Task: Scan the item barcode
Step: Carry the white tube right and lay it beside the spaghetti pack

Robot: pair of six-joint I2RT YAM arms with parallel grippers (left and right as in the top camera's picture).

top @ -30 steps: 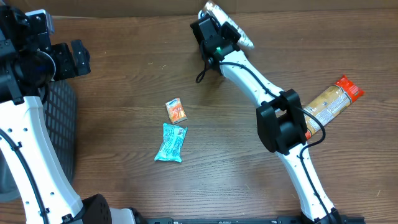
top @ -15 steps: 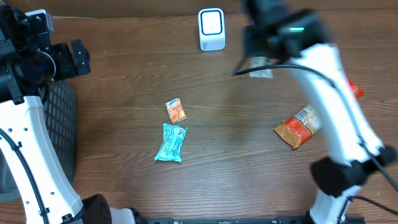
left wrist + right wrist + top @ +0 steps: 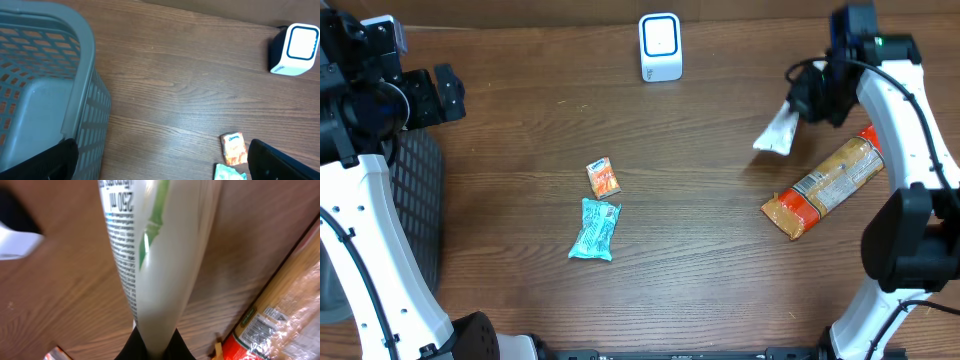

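Overhead, the right end effector [image 3: 809, 101] sits in the upper right of the frame, closed on the middle of a white tube [image 3: 775, 131] that juts toward the lower left over the bench [image 3: 700, 200]. The scanner [image 3: 660, 47] stands at top centre, well apart from the tube. Just below the tube lies a long pasta pack [image 3: 828, 185], slanted, with its orange end pointing to the lower left. An orange sachet [image 3: 603, 178] and a teal packet [image 3: 595, 229] lie close together mid-frame. The left end effector [image 3: 428, 93] is at the upper left, near the top of a grey basket [image 3: 417, 190].

The right wrist view adds what the overhead cannot: black print reading "250 ml" and a green stripe on the tube, whose middle is pinched between the dark fingers at the bottom edge. The left wrist view shows its own fingers [image 3: 280, 160] spread wide with nothing between them — basket at left, scanner at upper right, sachet at lower right.
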